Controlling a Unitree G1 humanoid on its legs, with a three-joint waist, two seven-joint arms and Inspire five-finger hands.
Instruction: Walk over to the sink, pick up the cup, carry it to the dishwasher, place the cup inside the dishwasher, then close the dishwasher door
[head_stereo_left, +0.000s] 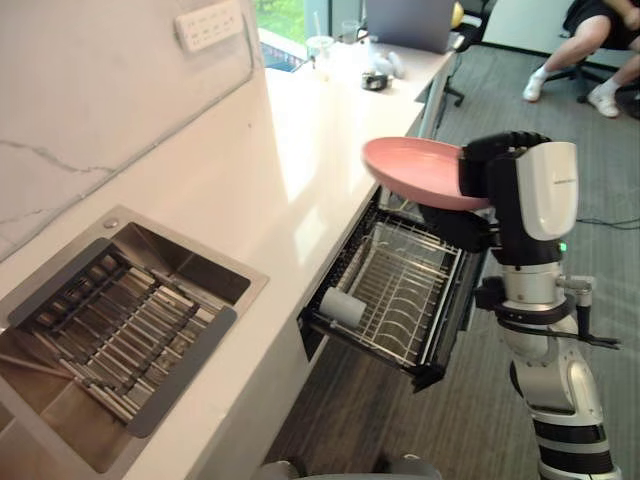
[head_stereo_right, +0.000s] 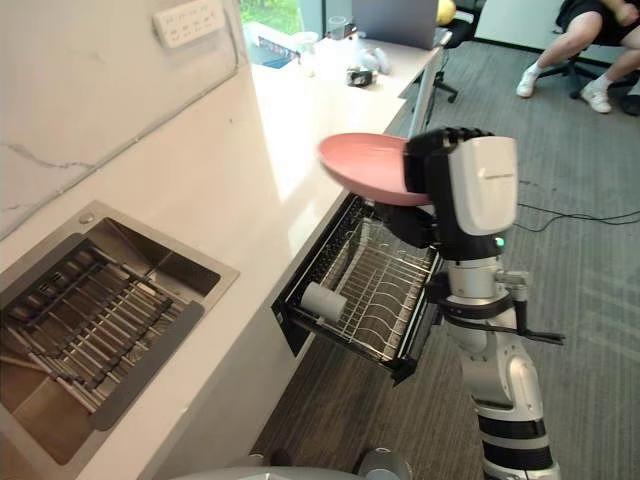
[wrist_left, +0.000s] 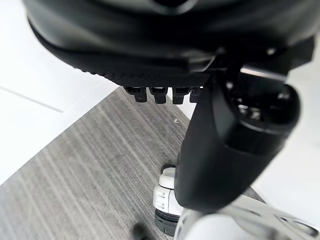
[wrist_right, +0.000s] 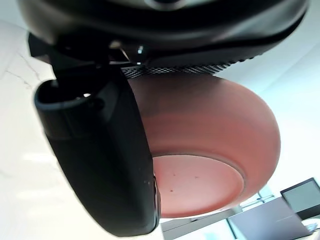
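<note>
- The right hand (head_stereo_left: 488, 165) is clenched on the rim of a pink dish (head_stereo_left: 415, 170). In the right wrist view the thumb (wrist_right: 105, 165) lies across the dish's underside (wrist_right: 210, 165).
- The pink dish hangs tilted in the air above the far end of the open dishwasher drawer (head_stereo_left: 447, 320), beside the tabletop (head_stereo_left: 290, 150) edge and touching neither.
- A wire rack (head_stereo_left: 400, 290) fills the drawer. A white cylinder (head_stereo_left: 343, 307), possibly a cup on its side, lies at the rack's near left corner, well apart from the dish.
- The pulled-out drawer juts from the cabinet front over the grey carpet floor (head_stereo_left: 350, 410), into the walkway.
- The sink (head_stereo_left: 245, 283) is set in the tabletop to the robot's left, with a slatted metal grid (head_stereo_left: 110, 330) lying inside it.
- A white power strip (head_stereo_left: 210, 24) is fixed to the marble wall above the tabletop.
- At the tabletop's far end stand a clear cup (head_stereo_left: 320, 48), a small dark object (head_stereo_left: 375, 80) and a laptop (head_stereo_left: 408, 22).
- A seated person's legs in white shoes (head_stereo_left: 600, 95) show at the far right.
- The left hand (wrist_left: 220, 150) hangs over the carpet with nothing seen in it; it is wide open.
</note>
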